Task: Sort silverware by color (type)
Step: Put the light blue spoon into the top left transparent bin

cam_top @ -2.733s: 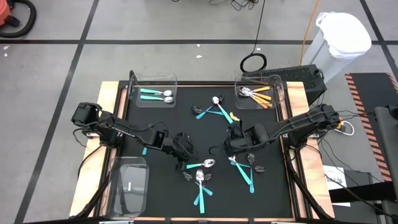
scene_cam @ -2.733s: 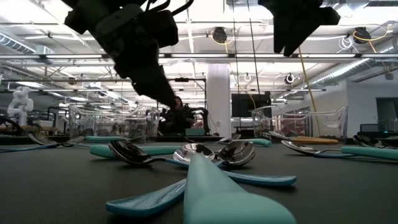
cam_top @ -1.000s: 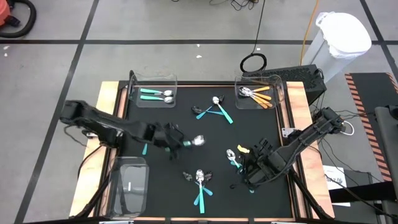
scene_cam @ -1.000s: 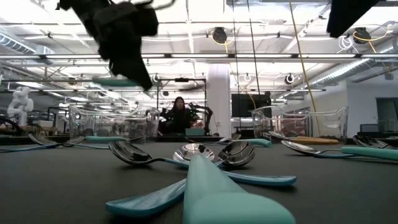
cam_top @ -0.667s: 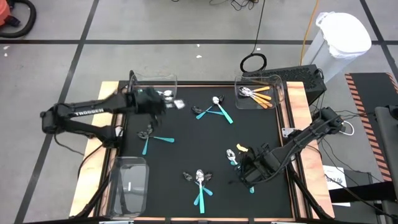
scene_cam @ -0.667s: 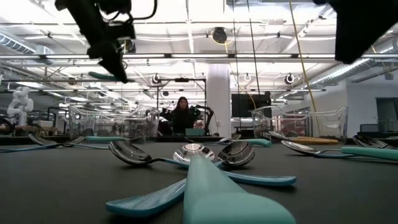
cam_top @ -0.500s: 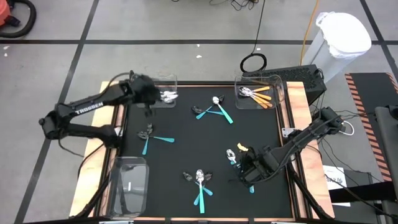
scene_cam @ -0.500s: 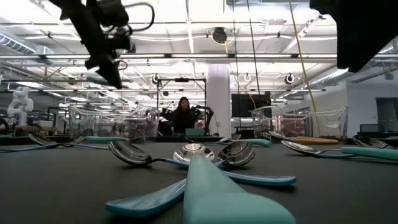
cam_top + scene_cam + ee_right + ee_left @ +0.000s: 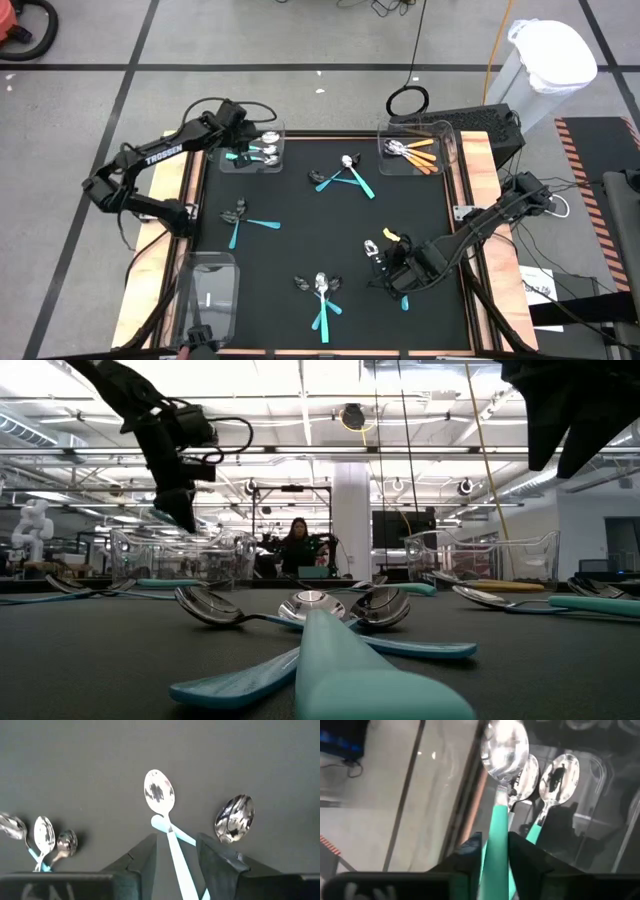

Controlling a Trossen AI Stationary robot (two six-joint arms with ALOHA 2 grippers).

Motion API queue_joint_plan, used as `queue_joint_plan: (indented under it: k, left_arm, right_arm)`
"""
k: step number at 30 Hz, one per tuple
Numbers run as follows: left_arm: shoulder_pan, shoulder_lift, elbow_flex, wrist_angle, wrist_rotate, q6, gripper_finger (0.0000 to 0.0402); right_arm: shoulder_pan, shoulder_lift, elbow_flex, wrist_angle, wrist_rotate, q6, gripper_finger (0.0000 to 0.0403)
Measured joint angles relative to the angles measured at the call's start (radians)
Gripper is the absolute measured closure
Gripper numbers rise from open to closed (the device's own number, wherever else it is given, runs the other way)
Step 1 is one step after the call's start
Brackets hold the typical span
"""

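Now over far-left bin (image 9: 262,140), left pincer (image 9: 494,851) gripping teal spoon (image 9: 499,800).

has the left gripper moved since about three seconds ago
Yes. In the high view the left gripper has swung from the mat's middle to the far-left clear bin, holding a teal-handled spoon over the teal spoons already inside.
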State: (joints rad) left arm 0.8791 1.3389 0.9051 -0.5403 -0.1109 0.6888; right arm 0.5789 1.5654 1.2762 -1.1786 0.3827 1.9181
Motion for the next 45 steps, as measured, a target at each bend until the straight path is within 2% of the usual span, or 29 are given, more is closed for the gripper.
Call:
queue_joint_plan:
  k: [6,11,18,22,25,29,36,45]
  left_arm:
    - [0.003,0.043,0.000,0.018,-0.012,-0.012,0.0224]
    - [0.004,0.014,0.000,0.033,-0.043,-0.148,0.0191]
    - [0.002,-0.096,0.000,-0.029,0.138,-0.328,0.0187]
    - [-0.005,-0.166,0.000,-0.025,0.253,-0.433,0.0187]
    - [-0.022,-0.204,0.000,-0.020,0.301,-0.475,0.0187]
    - [-0.060,-0.224,0.000,-0.014,0.313,-0.471,0.0187]
    - [-0.090,-0.199,0.000,0.016,0.301,-0.448,0.0187]
    - [-0.103,-0.187,0.002,0.083,0.289,-0.475,0.0187]
  right_arm:
    - [-0.014,0.002,0.000,0.011,0.008,0.006,0.0244]
    - [-0.023,0.006,-0.078,0.158,0.009,-0.048,0.0234]
    - [-0.038,0.008,-0.252,0.406,-0.054,-0.057,0.0240]
    - [-0.056,0.008,-0.290,0.419,-0.124,-0.119,0.0248]
    - [-0.068,0.008,-0.295,0.433,-0.213,-0.205,0.0257]
    - [-0.069,0.022,-0.295,0.489,-0.305,-0.255,0.0271]
    - [-0.074,0.118,-0.295,0.539,-0.328,-0.269,0.0282]
    - [-0.074,0.187,-0.291,0.550,-0.348,-0.169,0.0293]
